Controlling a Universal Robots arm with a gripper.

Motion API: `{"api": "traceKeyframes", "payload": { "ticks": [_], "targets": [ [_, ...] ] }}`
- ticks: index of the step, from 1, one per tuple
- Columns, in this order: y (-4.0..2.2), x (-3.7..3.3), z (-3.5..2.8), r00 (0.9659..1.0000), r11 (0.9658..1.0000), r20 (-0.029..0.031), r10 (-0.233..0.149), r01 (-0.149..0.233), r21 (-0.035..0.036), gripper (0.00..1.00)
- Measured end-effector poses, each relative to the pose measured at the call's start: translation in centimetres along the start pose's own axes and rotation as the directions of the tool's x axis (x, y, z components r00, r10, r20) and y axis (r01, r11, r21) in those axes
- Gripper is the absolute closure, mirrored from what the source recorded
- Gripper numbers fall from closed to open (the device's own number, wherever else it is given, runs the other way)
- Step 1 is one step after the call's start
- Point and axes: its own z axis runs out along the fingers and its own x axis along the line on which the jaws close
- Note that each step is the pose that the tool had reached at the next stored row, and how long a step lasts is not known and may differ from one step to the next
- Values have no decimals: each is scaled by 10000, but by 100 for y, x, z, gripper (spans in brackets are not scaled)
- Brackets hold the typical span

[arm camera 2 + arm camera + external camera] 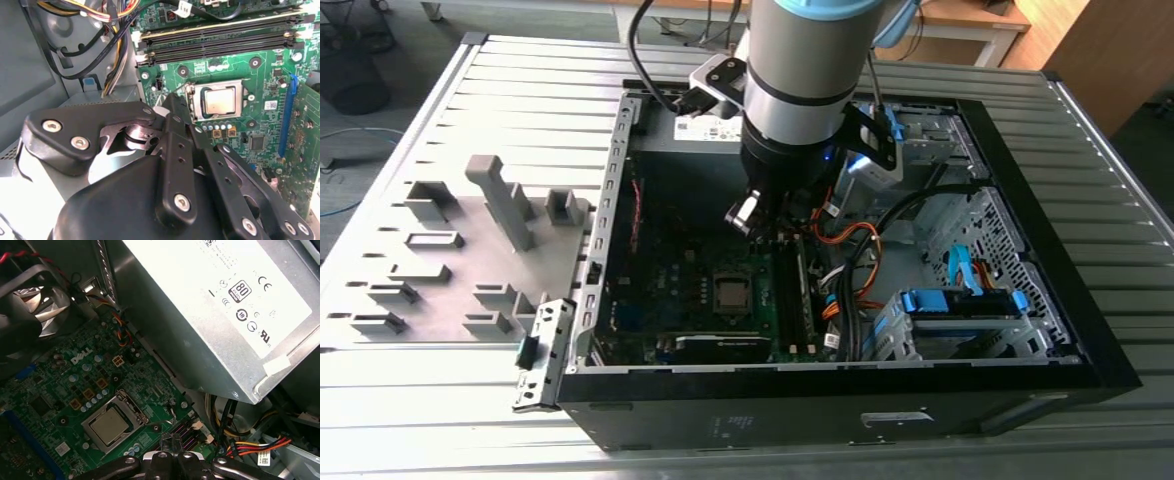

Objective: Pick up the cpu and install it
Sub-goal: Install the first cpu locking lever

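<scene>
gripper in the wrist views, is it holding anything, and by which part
Nothing is held. The small square silvery-grey cpu sits in its socket on the green motherboard, apart from the black gripper, whose clear fingertips show empty.

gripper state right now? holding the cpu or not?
Gripper: shut; it hangs above the green motherboard, nothing visible in it. The small square silvery-grey cpu sits in the socket.
</scene>
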Motion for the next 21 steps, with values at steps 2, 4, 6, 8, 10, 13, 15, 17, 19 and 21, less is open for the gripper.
{"api": "traceKeyframes", "payload": {
  "ticks": [2,4,6,8,10,13,15,17,19,21],
  "targets": [
    [0,0,2,10000,10000,0,0,0,0,89],
    [0,0,2,10000,10000,0,-1,1,0,89],
    [0,-2,4,10000,10000,3,-1,1,-1,89],
    [7,-9,8,10000,10000,0,-1,1,0,89],
    [12,-15,18,10000,10000,2,-2,2,-1,89],
    [12,-24,32,10000,10000,-1,-1,1,-1,89],
    [11,-40,44,10000,10000,-6,1,-1,-6,89],
    [10,-43,47,10000,10000,-6,2,-2,-8,89],
    [9,-44,47,10000,10000,-8,1,-1,-8,89],
    [9,-45,51,10000,10000,-6,1,-1,-9,89]
  ]
}}
